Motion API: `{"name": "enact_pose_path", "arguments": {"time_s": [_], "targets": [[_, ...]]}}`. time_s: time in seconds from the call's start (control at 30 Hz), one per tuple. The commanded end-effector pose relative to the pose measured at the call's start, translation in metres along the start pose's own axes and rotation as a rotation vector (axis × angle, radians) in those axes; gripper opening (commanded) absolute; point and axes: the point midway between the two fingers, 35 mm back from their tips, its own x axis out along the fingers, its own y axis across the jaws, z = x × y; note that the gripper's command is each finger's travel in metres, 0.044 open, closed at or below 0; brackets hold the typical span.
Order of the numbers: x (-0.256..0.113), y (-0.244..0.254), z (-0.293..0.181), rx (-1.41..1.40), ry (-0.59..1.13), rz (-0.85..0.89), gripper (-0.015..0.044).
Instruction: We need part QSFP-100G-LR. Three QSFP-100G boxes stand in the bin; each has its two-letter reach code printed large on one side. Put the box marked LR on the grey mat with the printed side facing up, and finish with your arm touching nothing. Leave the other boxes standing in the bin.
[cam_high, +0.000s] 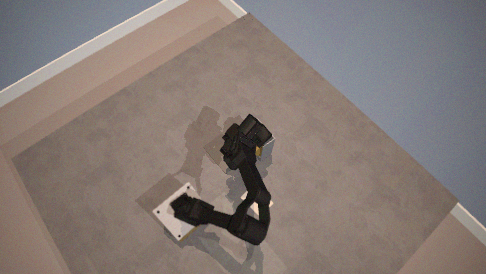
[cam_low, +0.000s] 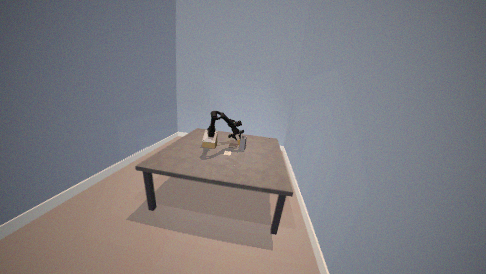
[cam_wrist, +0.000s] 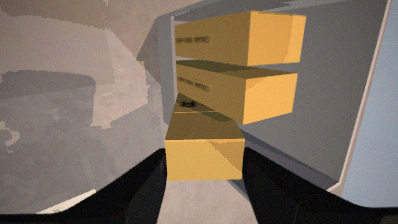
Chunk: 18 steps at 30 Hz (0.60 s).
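In the wrist view, we have a plain yellow box (cam_wrist: 205, 159) gripped between the black fingers of the gripper (cam_wrist: 204, 155) (cam_low: 235, 136) (cam_high: 245, 142), at the side of the grey bin (cam_wrist: 325, 95) (cam_low: 243, 144) (cam_high: 268, 149). Its reach code is unreadable, so we cannot tell whether it is the LR one. Two more yellow boxes (cam_wrist: 277, 39) (cam_wrist: 270, 97) stand in the bin beside it, small dark print on their sides. We cannot tell whether the held box is clear of the bin floor.

From the top, our arm (cam_high: 252, 177) crosses above a pale card (cam_low: 227, 153) and hides much of the bin; its base stands on a white plate (cam_high: 167, 215) with dark bolts.

In the exterior view, the plate tops a yellowish block (cam_low: 209, 144) left of the bin, with the card nearer us. The brownish-grey table (cam_low: 215, 170) has dark legs and stands on a pinkish floor (cam_low: 105, 225), between blue-grey walls (cam_low: 380, 100) with white skirting.
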Motion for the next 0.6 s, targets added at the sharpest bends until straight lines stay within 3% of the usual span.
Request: {"name": "enact_pose_path", "arguments": {"time_s": [0.0,0.57], "targets": [[-0.006,-0.001,0.0,0.002,0.0,-0.001,0.0153],[-0.034,0.0,0.001,-0.002,-0.004,0.002,0.0153]]}}
